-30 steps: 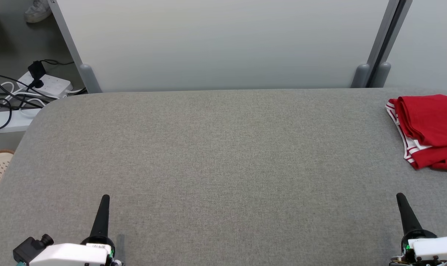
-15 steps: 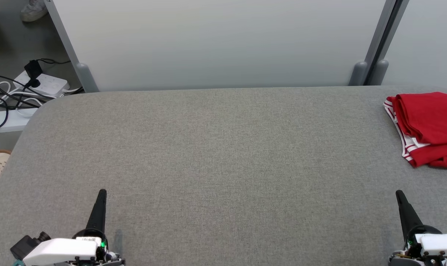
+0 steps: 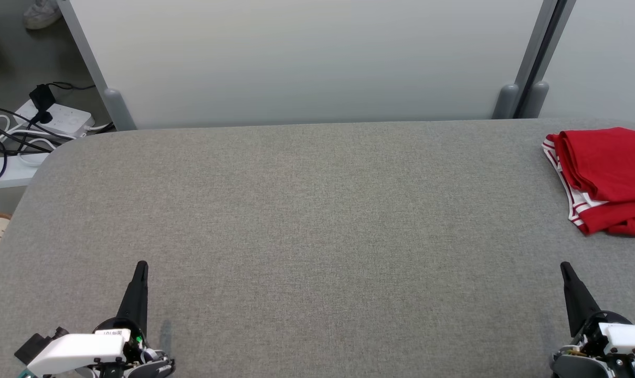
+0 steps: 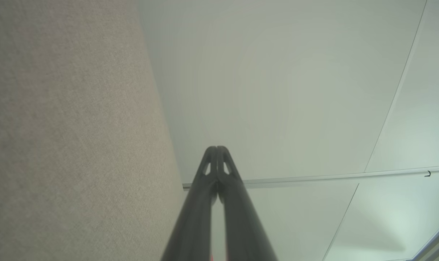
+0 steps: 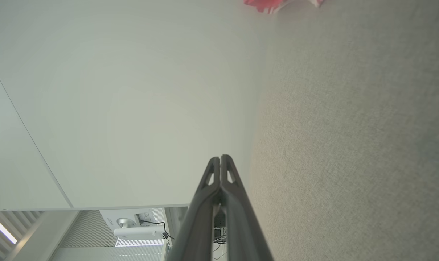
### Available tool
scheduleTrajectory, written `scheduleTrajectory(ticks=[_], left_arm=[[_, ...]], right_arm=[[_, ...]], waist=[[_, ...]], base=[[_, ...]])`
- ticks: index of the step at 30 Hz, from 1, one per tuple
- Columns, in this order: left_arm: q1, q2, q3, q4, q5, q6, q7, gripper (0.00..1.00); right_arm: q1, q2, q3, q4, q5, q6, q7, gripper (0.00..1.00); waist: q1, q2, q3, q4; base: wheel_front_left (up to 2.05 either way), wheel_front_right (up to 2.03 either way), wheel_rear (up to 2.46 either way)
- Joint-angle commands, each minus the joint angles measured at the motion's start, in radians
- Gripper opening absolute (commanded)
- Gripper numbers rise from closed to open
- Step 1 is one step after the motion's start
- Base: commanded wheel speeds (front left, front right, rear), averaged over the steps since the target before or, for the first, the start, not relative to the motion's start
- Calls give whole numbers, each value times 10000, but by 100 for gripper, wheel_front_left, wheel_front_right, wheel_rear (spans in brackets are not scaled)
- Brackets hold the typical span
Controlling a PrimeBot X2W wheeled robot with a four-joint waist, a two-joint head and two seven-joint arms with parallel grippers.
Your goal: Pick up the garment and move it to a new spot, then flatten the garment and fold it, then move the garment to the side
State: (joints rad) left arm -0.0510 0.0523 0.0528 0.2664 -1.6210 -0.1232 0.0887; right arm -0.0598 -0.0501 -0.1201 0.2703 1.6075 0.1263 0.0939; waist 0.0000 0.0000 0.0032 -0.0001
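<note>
We see the red garment (image 3: 606,173), trimmed with red-and-white stripes, lying in a loosely folded heap on the grey fabric tabletop (image 3: 307,220), close to its far right corner. Part of it runs past the right side of the head view, so we cannot tell how near it comes to the tabletop's right edge. The left end effector (image 3: 140,265) sits over the near left part of the tabletop and points toward the far edge. Its two dark fingers (image 4: 201,203) are pressed together at the tips, with only a thin slit lower down, and nothing is between them. The right end effector (image 3: 565,266) sits over the near right part and points the same way. It is likewise closed tip to tip and holds nothing, and it is well apart from the garment, which lies farther toward the far edge. In the right wrist view we catch a scrap of the garment at the top of the picture, on the tabletop far ahead of the closed tips. A pale partition panel (image 3: 307,58) stands just behind the far edge. On the floor beyond the far left corner we find a white power strip (image 3: 60,118) with dark cables (image 3: 2,139), and a pale shoe (image 3: 39,13) farther off.
</note>
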Motion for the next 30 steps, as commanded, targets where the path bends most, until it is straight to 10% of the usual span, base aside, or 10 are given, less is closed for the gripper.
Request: scheduleTrajectory(ticks=[1, 30], left_arm=[[-550, 156, 368, -221, -77, -75, 52, 0], [-556, 100, 447, -218, -11, -75, 115, 0]], right_arm=[[-468, -105, 203, -263, 127, 44, 81, 0], [-473, -70, 153, -260, 84, 44, 122, 0]], waist=[[0, 0, -1, 1], [0, 0, -1, 1]], base=[[0, 0, 0], [0, 0, 0]])
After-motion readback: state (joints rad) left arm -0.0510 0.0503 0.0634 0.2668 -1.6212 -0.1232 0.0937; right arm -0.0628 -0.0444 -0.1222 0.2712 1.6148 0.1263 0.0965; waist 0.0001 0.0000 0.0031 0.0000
